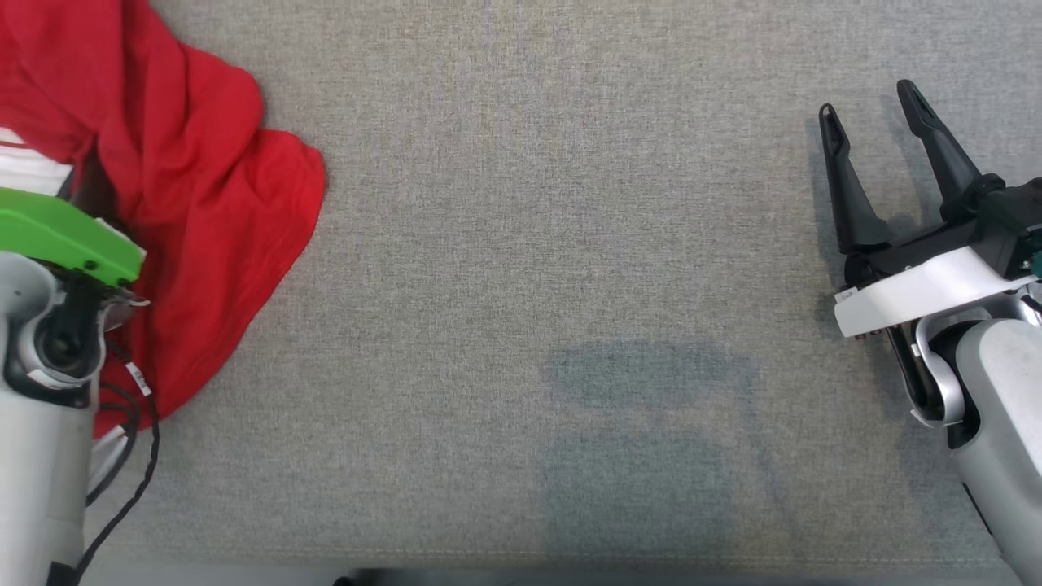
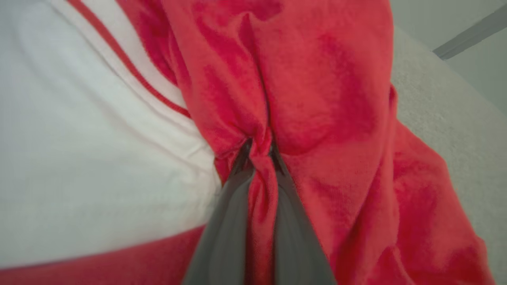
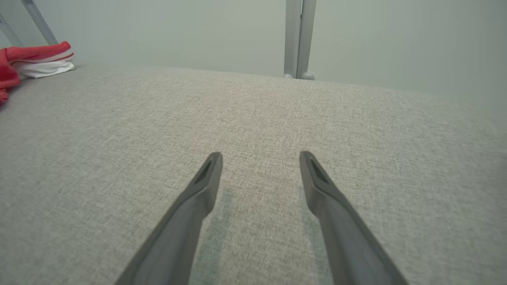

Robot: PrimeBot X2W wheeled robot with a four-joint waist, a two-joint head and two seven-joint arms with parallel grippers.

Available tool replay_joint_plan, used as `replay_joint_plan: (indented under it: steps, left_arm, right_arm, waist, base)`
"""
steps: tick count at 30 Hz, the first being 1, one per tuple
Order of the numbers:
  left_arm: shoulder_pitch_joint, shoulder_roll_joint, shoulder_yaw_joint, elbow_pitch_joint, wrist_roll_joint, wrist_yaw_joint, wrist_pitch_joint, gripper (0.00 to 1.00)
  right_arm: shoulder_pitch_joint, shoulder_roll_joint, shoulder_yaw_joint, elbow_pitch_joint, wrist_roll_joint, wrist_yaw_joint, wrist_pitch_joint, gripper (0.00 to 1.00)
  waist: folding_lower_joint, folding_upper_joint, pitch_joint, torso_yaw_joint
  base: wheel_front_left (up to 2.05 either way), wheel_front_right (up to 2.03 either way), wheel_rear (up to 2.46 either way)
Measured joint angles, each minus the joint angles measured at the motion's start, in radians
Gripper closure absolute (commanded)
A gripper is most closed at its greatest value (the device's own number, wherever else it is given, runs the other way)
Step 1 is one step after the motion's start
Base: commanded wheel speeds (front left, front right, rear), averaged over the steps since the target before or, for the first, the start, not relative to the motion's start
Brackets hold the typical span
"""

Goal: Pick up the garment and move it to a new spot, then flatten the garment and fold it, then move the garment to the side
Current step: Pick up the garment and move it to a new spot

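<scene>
- The garment [image 1: 203,203] is lying at the upper left of the head view, running off the top and left edges, so its full outline is not showing.
- A green cover [image 1: 65,236] and the pale left forearm [image 1: 41,366] are covering part of the red cloth. In this view they are also hiding part of the left fingers.
- One black cable [image 1: 138,456] is looping down beside that forearm, over the garment's lower tip.
- In the left wrist view, the left gripper [image 2: 259,148] is pinching one narrow fold of the garment [image 2: 324,99] between its two fingers. Their tips are sinking into the bunched red cloth. The picture is soft, and the white part with thin red stripes is blurring at the left.
- The grey fabric surface [image 1: 529,244] is stretching across the middle of the head view.
- At the right edge, the right gripper [image 1: 869,102] is hovering with its two fingers spread apart and nothing between them. Its arm is running out of the frame.
- In the right wrist view, the right gripper [image 3: 260,154] is gaping over the grey fabric. One garment [image 3: 35,59] is showing small at the upper left, cut off by the edge.
- One upright post [image 3: 300,37] is standing behind the far edge.
</scene>
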Motion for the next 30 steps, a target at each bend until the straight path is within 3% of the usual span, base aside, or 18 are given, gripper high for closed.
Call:
replay_joint_plan:
  steps: [4,13,14,19,23,29,30]
  left_arm:
    - [-0.009,-0.017,-0.065,-0.028,0.044,-0.045,-0.008,1.00]
    - [-0.033,-0.151,-0.312,-0.111,0.124,-0.157,0.028,1.00]
    - [-0.033,-0.184,-0.380,-0.119,0.153,-0.178,0.047,1.00]
    - [-0.023,-0.268,-0.531,-0.133,0.170,-0.196,0.100,1.00]
    - [-0.001,-0.304,-0.593,-0.134,0.170,-0.198,0.122,1.00]
    - [0.041,-0.294,-0.657,-0.118,0.169,-0.199,0.139,1.00]
    - [0.048,-0.292,-0.659,-0.114,0.169,-0.199,0.138,0.67]
  right_arm:
    - [0.000,0.020,0.006,0.021,0.007,0.000,-0.013,0.00]
    - [0.002,0.063,0.025,0.075,0.023,0.009,-0.032,0.00]
    - [0.003,0.069,0.029,0.084,0.026,0.009,-0.038,0.00]
    - [0.004,0.084,0.039,0.105,0.028,0.012,-0.040,0.00]
    - [0.011,0.089,0.041,0.117,0.028,0.012,-0.047,0.00]
    - [0.039,0.093,0.061,0.135,0.028,0.019,-0.047,0.00]
    - [0.045,0.093,0.065,0.136,0.028,0.022,-0.047,0.00]
  waist:
    - [0.0000,0.0000,-0.025,-0.006]
    - [0.0000,0.0000,-0.101,-0.025]
    - [-0.0001,0.0000,-0.120,-0.032]
    - [-0.0001,0.0000,-0.168,-0.058]
    - [-0.0002,0.0000,-0.196,-0.080]
    - [-0.0001,0.0000,-0.251,-0.132]
    - [-0.0002,0.0000,-0.260,-0.141]
  base:
    - [0.00,0.00,0.00]
    - [0.00,0.00,0.00]
    - [0.00,0.00,0.00]
    - [0.00,0.00,0.00]
    - [0.00,0.00,0.00]
    - [0.00,0.00,0.00]
    - [0.00,0.00,0.00]
